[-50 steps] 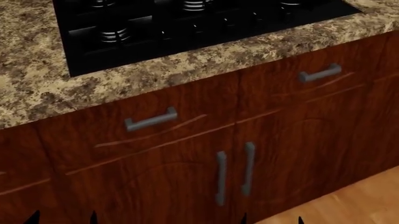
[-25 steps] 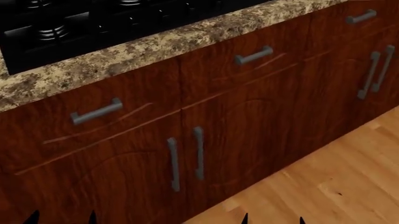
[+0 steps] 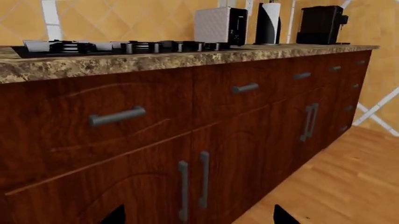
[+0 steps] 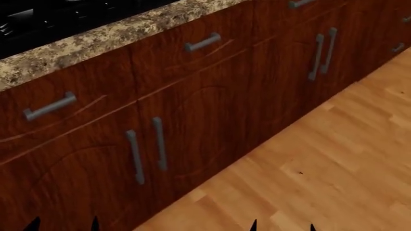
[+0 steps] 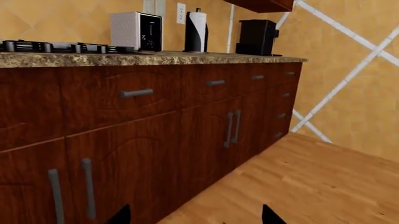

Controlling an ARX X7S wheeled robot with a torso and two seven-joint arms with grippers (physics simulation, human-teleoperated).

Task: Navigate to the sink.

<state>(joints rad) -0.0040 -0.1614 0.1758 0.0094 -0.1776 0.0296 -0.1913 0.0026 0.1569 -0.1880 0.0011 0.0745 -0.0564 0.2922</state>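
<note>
Two pairs of dark fingertips are all you can see of your grippers: the left gripper (image 4: 64, 224) and the right gripper (image 4: 282, 225) poke into the head view's lower edge, each with a gap between its tips and nothing held. At far left, your black cooktop (image 4: 45, 19) sits in the speckled countertop (image 4: 96, 41). Below run reddish wooden cabinets (image 4: 212, 110) with grey bar handles (image 4: 146, 149). Wooden floor (image 4: 321, 173) fills the right. Both wrist views show a toaster (image 5: 136, 31), paper towel roll (image 5: 197, 31) and coffee machine (image 5: 257, 37) along the counter. No sink appears anywhere.
</note>
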